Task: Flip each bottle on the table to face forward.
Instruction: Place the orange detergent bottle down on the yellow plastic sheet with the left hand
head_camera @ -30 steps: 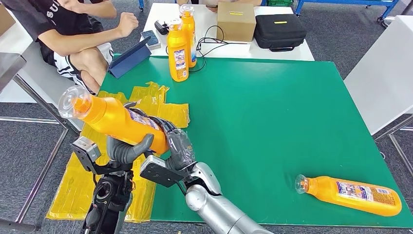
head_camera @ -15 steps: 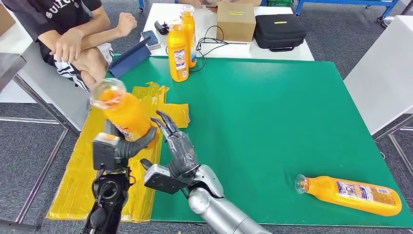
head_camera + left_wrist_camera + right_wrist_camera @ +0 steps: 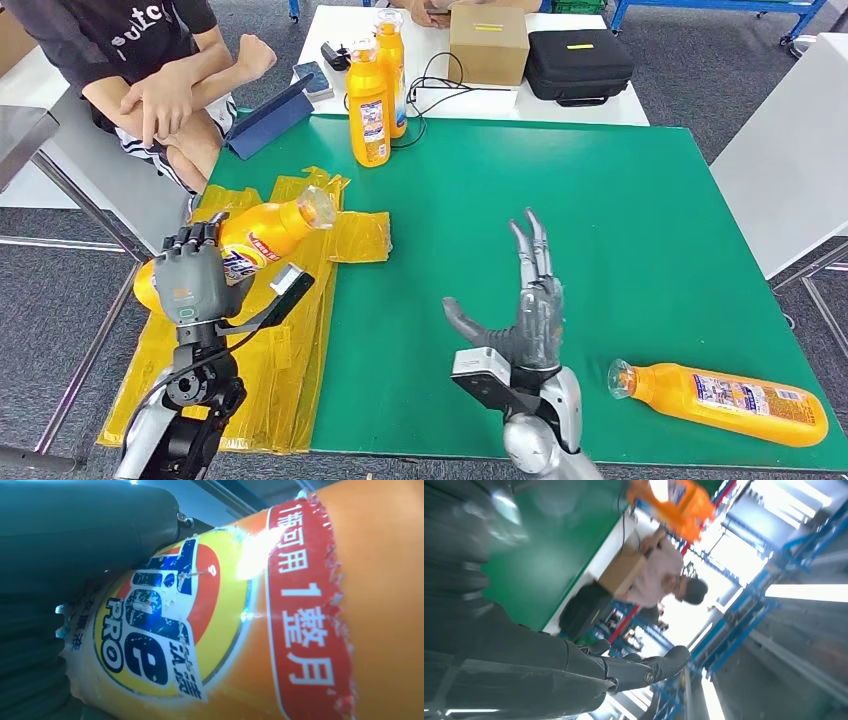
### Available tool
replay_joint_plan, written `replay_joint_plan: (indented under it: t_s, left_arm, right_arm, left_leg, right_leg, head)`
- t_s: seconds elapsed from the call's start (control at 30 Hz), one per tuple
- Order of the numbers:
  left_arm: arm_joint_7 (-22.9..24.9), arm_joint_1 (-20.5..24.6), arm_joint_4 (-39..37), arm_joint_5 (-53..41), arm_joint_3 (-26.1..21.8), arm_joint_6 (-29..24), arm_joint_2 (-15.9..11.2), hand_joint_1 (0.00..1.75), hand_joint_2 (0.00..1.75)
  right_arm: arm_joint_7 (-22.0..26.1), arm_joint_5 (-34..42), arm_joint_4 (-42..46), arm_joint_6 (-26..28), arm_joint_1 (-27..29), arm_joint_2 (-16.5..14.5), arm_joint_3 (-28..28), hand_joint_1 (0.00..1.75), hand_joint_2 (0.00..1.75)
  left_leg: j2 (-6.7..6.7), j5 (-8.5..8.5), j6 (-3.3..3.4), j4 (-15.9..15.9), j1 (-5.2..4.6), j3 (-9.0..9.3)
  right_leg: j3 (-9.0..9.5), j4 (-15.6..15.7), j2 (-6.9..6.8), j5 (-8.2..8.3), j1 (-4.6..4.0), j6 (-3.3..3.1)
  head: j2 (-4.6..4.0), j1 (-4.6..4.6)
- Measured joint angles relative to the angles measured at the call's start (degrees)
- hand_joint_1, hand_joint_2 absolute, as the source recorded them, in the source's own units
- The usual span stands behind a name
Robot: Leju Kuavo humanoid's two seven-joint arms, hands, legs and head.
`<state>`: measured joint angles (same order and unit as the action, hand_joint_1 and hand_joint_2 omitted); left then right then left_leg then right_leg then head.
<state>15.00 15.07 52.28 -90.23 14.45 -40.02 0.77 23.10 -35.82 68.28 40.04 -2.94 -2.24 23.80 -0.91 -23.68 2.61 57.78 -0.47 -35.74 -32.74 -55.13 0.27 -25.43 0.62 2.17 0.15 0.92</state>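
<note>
My left hand (image 3: 190, 282) grips the base end of an orange detergent bottle (image 3: 262, 235) over the yellow sheet at the table's left edge. Its clear cap points away and to the right, and its label faces up. The left wrist view shows that label (image 3: 200, 620) close up beside my left hand (image 3: 75, 540). Over the front middle of the green table (image 3: 560, 200), my right hand (image 3: 525, 315) is open with its fingers spread upward; its fingers (image 3: 634, 672) hold nothing. A second orange bottle (image 3: 722, 400) lies on its side at the front right. Two orange bottles (image 3: 368, 105) stand upright at the back.
A crumpled yellow plastic sheet (image 3: 250, 385) covers the table's left side. A person (image 3: 150, 70) sits at the back left beside a tablet (image 3: 265, 120). Behind the table are a cardboard box (image 3: 487, 42) and a black case (image 3: 578, 62). A white table (image 3: 790, 150) stands to the right.
My right hand let go of the bottle and moved right to the table's front middle, fingers spread. My left hand swung the bottle down, cap now pointing away and right.
</note>
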Motion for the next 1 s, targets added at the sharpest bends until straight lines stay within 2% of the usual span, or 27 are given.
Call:
replay_joint_plan:
  t_s: [0.1,0.2,0.33,0.43,0.53,0.67,0.9,1.0]
  left_arm:
    - [5.7,2.9,-5.8,0.3,8.4,0.1,-2.9,1.75,1.75]
    - [7.4,5.7,-12.2,0.3,15.1,1.1,-4.3,1.75,1.75]
    - [2.7,7.8,-19.0,0.3,19.6,2.8,-5.1,1.75,1.75]
    - [-1.4,8.6,-22.6,0.3,20.9,3.4,-5.1,1.75,1.75]
    - [-3.1,9.3,-25.4,0.3,21.7,3.6,-4.9,1.71,1.75]
    - [-2.6,10.0,-27.9,0.3,22.4,3.4,-4.4,0.0,1.75]
    - [-0.8,10.9,-29.8,0.3,22.9,3.2,-4.1,0.0,1.75]
    - [-0.8,11.2,-30.3,0.3,22.9,3.2,-4.0,0.0,1.75]
  right_arm:
    - [0.1,-0.5,3.9,0.0,2.2,0.8,-2.5,0.0,1.75]
    - [-0.2,-2.0,7.2,0.0,3.9,1.1,-4.6,0.0,1.75]
    - [-0.7,-3.6,11.1,0.0,5.9,1.3,-7.6,0.0,1.75]
    - [-1.0,-5.5,13.7,0.0,7.3,1.4,-10.0,0.0,1.75]
    - [-3.0,-10.0,15.7,-0.7,8.3,1.3,-12.2,0.0,1.75]
    - [-7.2,-16.5,17.0,-3.2,8.7,1.2,-14.2,0.0,1.75]
    - [-13.8,-25.3,17.4,-13.1,9.2,1.8,-16.0,0.0,1.75]
    - [-14.4,-26.0,17.4,-14.1,9.4,2.1,-16.5,0.0,1.75]
  left_leg:
    - [0.12,0.0,-0.01,0.0,0.01,0.02]
    - [0.22,0.01,-0.02,0.0,0.0,0.03]
    - [0.24,0.01,-0.01,0.0,-0.01,0.02]
    - [0.25,0.01,-0.01,0.0,-0.01,0.02]
    - [0.27,-0.01,-0.02,0.0,-0.01,0.01]
    - [0.28,-0.01,-0.03,0.0,0.0,0.01]
    - [0.28,0.01,-0.02,0.0,0.0,0.05]
    - [0.28,0.01,-0.02,0.0,0.0,0.05]
  right_leg:
    - [0.01,0.0,0.1,0.01,-0.01,-0.01]
    - [0.0,0.0,0.15,0.02,0.0,-0.01]
    - [-0.01,0.0,0.14,0.02,0.01,0.0]
    - [-0.02,0.0,0.14,0.01,0.01,0.0]
    - [-0.03,0.0,0.15,0.01,0.01,0.0]
    - [-0.04,0.0,0.15,0.01,0.0,-0.01]
    - [0.01,0.0,0.16,0.02,0.0,-0.01]
    - [0.02,0.0,0.16,0.02,0.0,-0.01]
  head:
    - [0.0,0.0]
    - [0.0,-0.01]
    - [0.0,0.0]
    - [0.0,0.0]
    - [0.0,0.01]
    - [0.0,0.0]
    - [0.0,-0.01]
    - [0.0,0.0]
